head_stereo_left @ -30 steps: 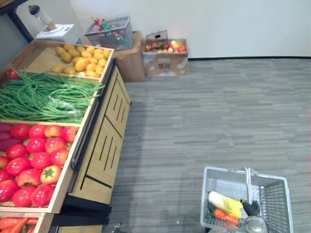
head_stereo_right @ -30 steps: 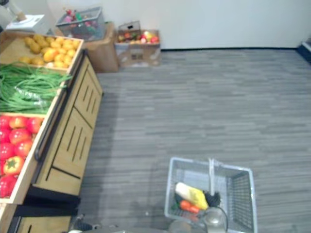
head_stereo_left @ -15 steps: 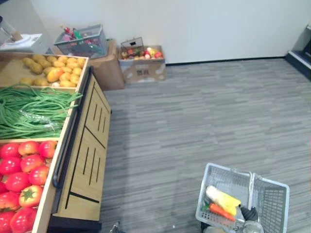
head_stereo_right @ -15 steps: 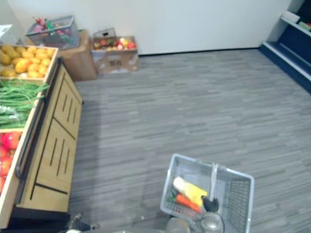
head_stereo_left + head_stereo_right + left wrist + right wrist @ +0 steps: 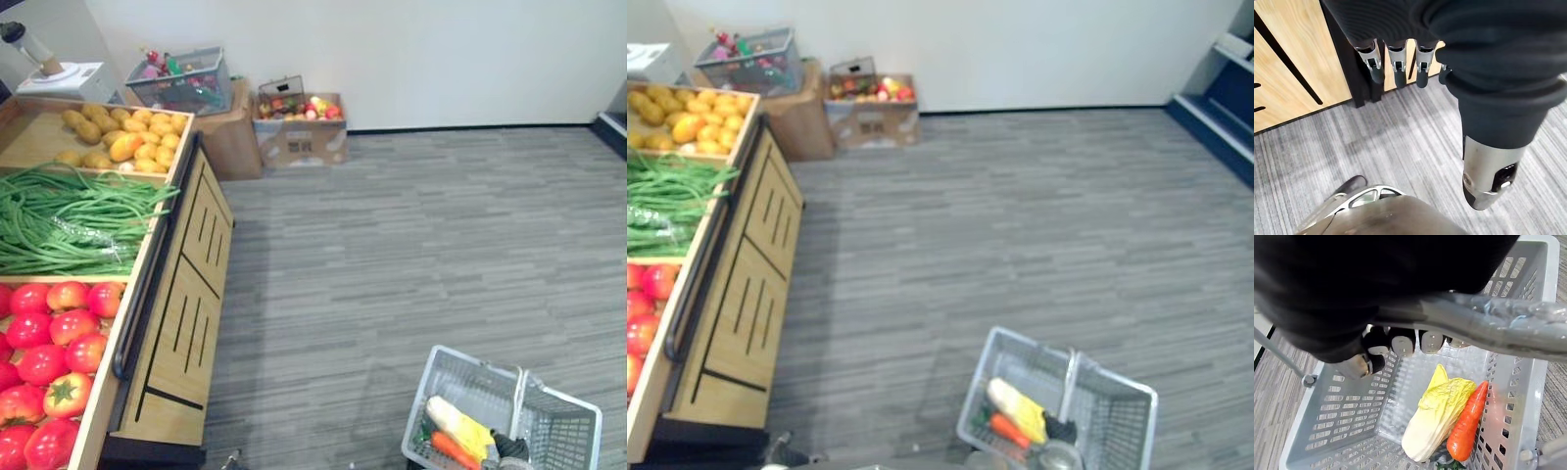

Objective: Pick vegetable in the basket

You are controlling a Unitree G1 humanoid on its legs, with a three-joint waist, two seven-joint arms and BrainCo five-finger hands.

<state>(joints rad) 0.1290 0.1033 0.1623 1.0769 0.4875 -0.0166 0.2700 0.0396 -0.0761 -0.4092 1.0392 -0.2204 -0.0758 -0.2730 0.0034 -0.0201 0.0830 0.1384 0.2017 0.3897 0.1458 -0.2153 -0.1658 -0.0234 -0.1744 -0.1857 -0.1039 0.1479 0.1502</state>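
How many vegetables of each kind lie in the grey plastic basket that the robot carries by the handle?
Pale yellow leafy cabbage: 1
Orange tapered carrot: 1
Total: 2, both in the grey plastic basket that hangs from the right hand.

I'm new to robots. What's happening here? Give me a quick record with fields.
Right hand: fingers curled round the basket handle
Basket: grey plastic mesh
Contents: napa cabbage and carrot, side by side
Left hand: open, holding nothing, near the wooden stand
On the stand: potatoes, long green beans, tomatoes
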